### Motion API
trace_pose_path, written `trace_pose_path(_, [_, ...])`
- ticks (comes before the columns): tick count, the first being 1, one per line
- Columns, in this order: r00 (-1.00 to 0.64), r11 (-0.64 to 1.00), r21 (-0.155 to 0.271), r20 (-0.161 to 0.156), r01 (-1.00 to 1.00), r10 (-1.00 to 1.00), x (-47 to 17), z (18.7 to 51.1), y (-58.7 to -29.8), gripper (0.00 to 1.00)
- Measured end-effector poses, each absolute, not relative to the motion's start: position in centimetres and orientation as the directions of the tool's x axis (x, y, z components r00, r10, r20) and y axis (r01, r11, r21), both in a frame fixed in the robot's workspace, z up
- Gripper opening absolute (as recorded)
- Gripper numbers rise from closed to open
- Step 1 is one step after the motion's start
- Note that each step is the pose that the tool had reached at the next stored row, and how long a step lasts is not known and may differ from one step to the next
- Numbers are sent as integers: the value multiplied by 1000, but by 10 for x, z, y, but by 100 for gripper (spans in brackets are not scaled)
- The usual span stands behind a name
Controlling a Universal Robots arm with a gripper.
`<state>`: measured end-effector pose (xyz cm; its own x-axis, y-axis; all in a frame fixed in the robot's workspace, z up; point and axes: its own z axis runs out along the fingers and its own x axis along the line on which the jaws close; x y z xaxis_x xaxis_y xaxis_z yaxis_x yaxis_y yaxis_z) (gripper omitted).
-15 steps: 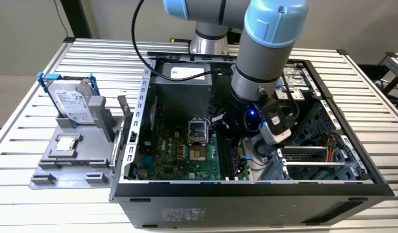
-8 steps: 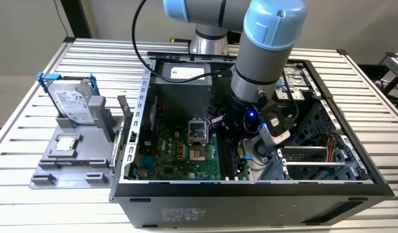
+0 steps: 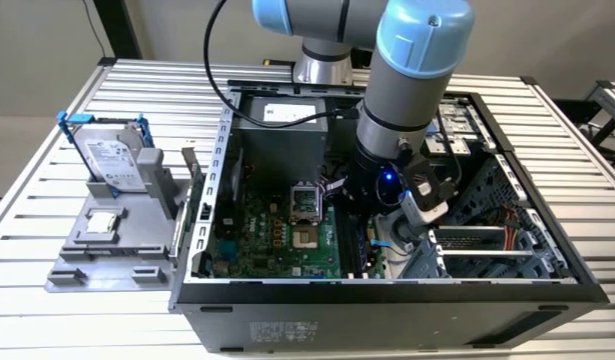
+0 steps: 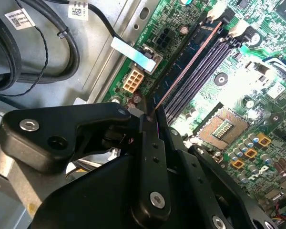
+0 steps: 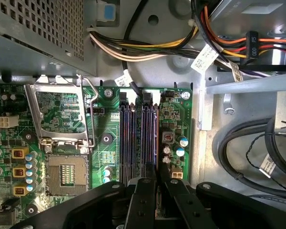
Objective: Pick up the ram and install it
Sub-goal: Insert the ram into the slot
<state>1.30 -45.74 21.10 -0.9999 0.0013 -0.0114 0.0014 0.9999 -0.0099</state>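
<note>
The ram [image 4: 190, 64] stands edge-up between the fingers [image 4: 150, 143] of the tool [image 4: 148, 117], and we see its thin top edge as a reddish line running away from the fingertips along the memory slots [image 4: 209, 67]. The tool is closed narrowly on the near end of the stick, which sits in the outermost slot, the one nearest the board's edge; we cannot tell whether it is pressed fully home. In the first wrist view the tool [image 5: 156, 179] hangs over the same slots [image 5: 138, 138], with the open processor socket [image 5: 66, 174] off to one side and a bundle of coloured cables [image 5: 148, 50] beyond. In the exterior view the arm [image 3: 408, 97] reaches down into the open computer case [image 3: 388, 300]. On the exterior view's left, a grey stand [image 3: 118, 240] on the desk [image 3: 37, 187] carries a hard drive [image 3: 112, 157] and a small processor chip [image 3: 103, 222].
</note>
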Motion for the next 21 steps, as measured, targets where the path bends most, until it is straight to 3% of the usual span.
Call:
trace_pose_path(1, [-1000, 1000, -10, -11, 1, 1, 13, 211, -457, 0])
trace_pose_path(2, [-1000, 1000, -10, -11, 1, 1, 13, 211, -457, 100])
trace_pose_path(17, [-1000, 1000, -9, -11, 4, 4, 13, 244, -457, 100])
trace_pose_path(18, [-1000, 1000, -10, -11, 4, 4, 13, 245, -457, 0])
trace_pose_path(21, [-1000, 1000, -10, -11, 4, 4, 13, 245, -457, 0])
